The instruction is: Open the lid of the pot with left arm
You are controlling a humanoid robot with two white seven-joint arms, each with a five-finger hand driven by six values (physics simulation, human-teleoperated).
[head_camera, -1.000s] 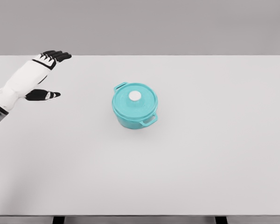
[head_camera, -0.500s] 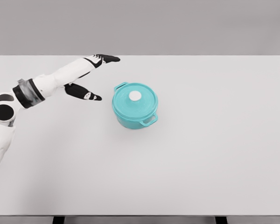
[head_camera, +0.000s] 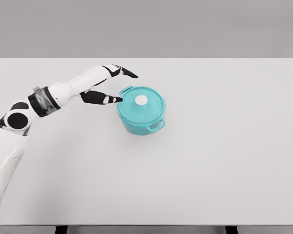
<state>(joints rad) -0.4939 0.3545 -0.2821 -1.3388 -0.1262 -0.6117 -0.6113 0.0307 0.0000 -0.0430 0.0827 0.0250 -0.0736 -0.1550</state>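
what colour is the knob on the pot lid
White: the knob sits at the centre of the teal lid, clearest in the head view.

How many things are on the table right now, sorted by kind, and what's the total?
Pots: 1, the teal pot
Lids: 1, the teal lid with a white knob, on the pot
Total: 2 things on the white table
Also in view: the left hand, open, next to the pot but holding nothing.
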